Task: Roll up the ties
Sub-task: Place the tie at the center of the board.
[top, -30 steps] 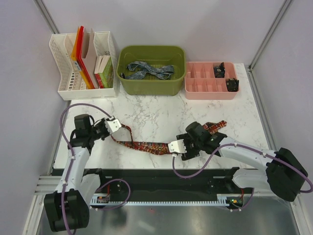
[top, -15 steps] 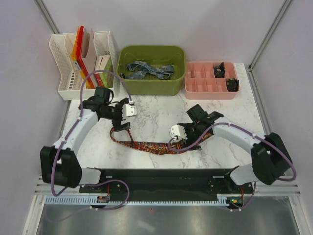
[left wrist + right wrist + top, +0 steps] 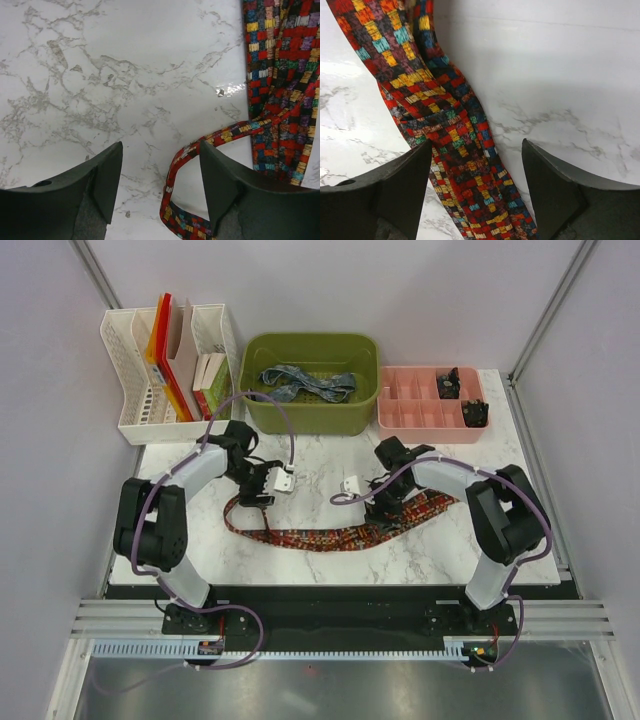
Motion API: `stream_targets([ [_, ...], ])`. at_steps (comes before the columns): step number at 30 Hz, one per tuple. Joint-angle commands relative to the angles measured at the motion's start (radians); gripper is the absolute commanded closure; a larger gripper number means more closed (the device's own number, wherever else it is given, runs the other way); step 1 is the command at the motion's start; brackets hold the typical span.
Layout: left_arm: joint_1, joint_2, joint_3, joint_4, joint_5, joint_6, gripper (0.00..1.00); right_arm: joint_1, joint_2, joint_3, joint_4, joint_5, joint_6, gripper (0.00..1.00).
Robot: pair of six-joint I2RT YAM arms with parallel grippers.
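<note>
The red, orange and dark patterned tie (image 3: pixel 320 538) lies flat on the marbled surface (image 3: pixel 320 465) in a long shallow curve. Its middle sags toward the near edge and both ends rise toward the left and right sides. The left pincer (image 3: pixel 256 492) is over the tie's left end. In the left wrist view its two dark fingers (image 3: pixel 102 180) stand apart, and a narrow strip of the tie (image 3: pixel 280 75) arcs across the marble between them, close to the right-hand finger, with no clamping visible. The broader part of the tie fills the right side of that view. The right pincer (image 3: pixel 385 512) is over the right stretch of the tie. In the right wrist view its fingers (image 3: pixel 405 185) are also spread wide, one on either side of the wide band (image 3: pixel 445 130), which runs between them on the marble without being squeezed. A second tie, blue-grey (image 3: pixel 300 382), lies bunched inside a green bin (image 3: pixel 262 415) at the middle of the far edge. A pink divided tray (image 3: pixel 420 430) sits just beside the bin at the far right corner, with small dark things in its right-hand compartments. A white file rack (image 3: pixel 125 360) holding orange and brown folders stands at the far left corner.
</note>
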Motion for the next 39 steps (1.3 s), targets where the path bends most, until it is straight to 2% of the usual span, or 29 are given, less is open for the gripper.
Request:
stream_targets([
  [1,-0.009,-0.011,-0.07,0.032,-0.056,0.175,0.35,-0.07,0.075,0.027,-0.052,0.009,-0.01,0.24],
  [2,-0.01,-0.009,-0.085,0.039,-0.06,0.177,0.42,-0.078,0.081,0.027,-0.059,0.012,-0.01,0.24],
  [5,-0.012,0.006,-0.093,0.072,-0.095,0.178,0.52,-0.095,0.083,0.013,-0.09,0.016,-0.005,0.29],
  [12,0.002,-0.028,-0.081,0.124,-0.114,0.131,0.71,-0.119,-0.015,-0.078,-0.157,0.033,0.009,0.36],
  [19,0.073,-0.201,-0.156,0.099,-0.093,0.131,0.92,-0.142,-0.075,-0.136,-0.217,0.013,0.016,0.42],
  [24,0.094,-0.375,-0.249,-0.025,-0.111,0.183,0.97,-0.141,-0.054,-0.096,-0.245,-0.014,0.047,0.42],
  [26,0.102,-0.411,-0.283,-0.017,-0.099,0.156,0.96,-0.141,-0.052,-0.075,-0.253,-0.037,0.05,0.41],
  [27,0.103,-0.419,-0.282,0.009,-0.065,0.092,0.93,-0.141,-0.052,-0.07,-0.254,-0.048,0.053,0.41],
  [28,0.102,-0.414,-0.257,0.012,-0.044,0.07,0.77,-0.141,-0.052,-0.064,-0.254,-0.057,0.056,0.41],
  [29,0.097,-0.402,-0.242,0.03,0.002,0.03,0.67,-0.142,-0.045,-0.049,-0.256,-0.072,0.061,0.4],
  [31,0.07,-0.358,-0.213,0.068,0.01,-0.005,0.52,-0.141,-0.029,-0.032,-0.263,-0.076,0.073,0.4],
  [34,0.002,-0.284,-0.208,0.154,-0.017,-0.023,0.46,-0.142,-0.002,-0.019,-0.265,-0.07,0.078,0.4],
  [39,-0.081,-0.14,-0.185,0.233,-0.069,-0.041,0.46,-0.141,0.024,-0.029,-0.254,-0.057,0.075,0.43],
])
